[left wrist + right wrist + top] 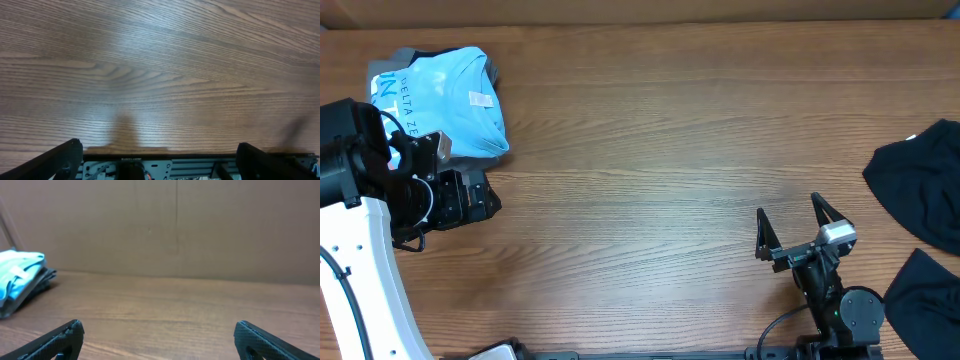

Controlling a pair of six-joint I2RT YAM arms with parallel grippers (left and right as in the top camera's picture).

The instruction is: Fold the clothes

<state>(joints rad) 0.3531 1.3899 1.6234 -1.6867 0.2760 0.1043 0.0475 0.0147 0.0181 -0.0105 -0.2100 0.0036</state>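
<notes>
A folded light blue shirt (448,103) lies on a grey garment at the table's far left; it also shows at the left edge of the right wrist view (17,277). Dark clothes (925,180) lie crumpled at the right edge, with another dark piece (923,300) below. My left gripper (488,195) is open and empty, just below the blue shirt, over bare wood (159,150). My right gripper (790,222) is open and empty near the front, left of the dark clothes (159,332).
The wooden table (670,150) stretches between the two piles. A cardboard wall (175,225) stands along the far edge. The right arm's base (840,310) sits at the front edge.
</notes>
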